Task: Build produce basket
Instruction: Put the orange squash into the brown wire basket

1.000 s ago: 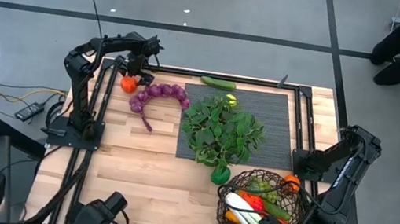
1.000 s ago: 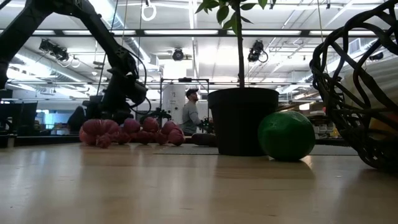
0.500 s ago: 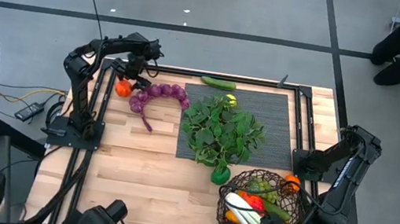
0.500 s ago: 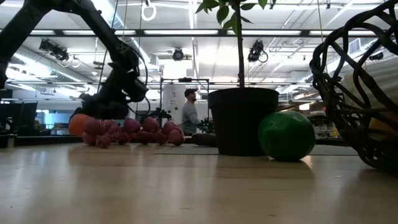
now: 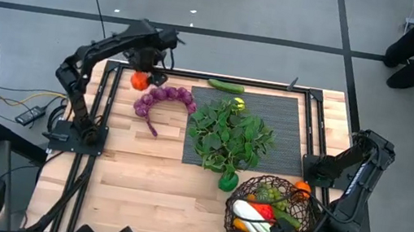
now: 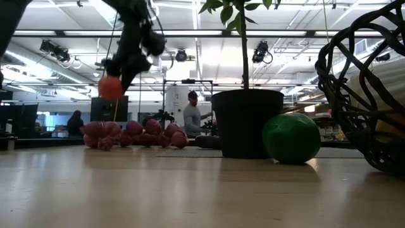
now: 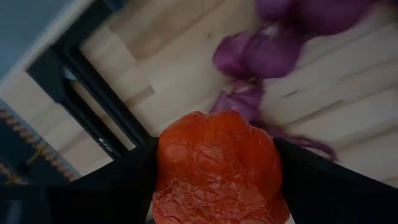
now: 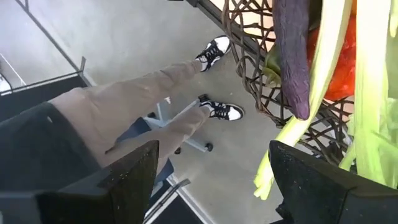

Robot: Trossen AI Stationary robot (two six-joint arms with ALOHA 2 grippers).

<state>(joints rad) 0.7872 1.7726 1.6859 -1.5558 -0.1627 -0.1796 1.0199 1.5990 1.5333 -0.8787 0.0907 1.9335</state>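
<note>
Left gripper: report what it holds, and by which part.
The left gripper holds an orange tomato, pinched across its sides and lifted above the purple onions.

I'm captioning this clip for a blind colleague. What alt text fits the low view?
Seen level across a wooden table, the left gripper holds an orange tomato in the air above a string of purple onions. To the right stand a black plant pot, a green lime and the wire basket.

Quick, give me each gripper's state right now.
Left gripper: shut on the orange tomato, lifted above the table.
Right gripper: open, empty, beside the basket.
</note>
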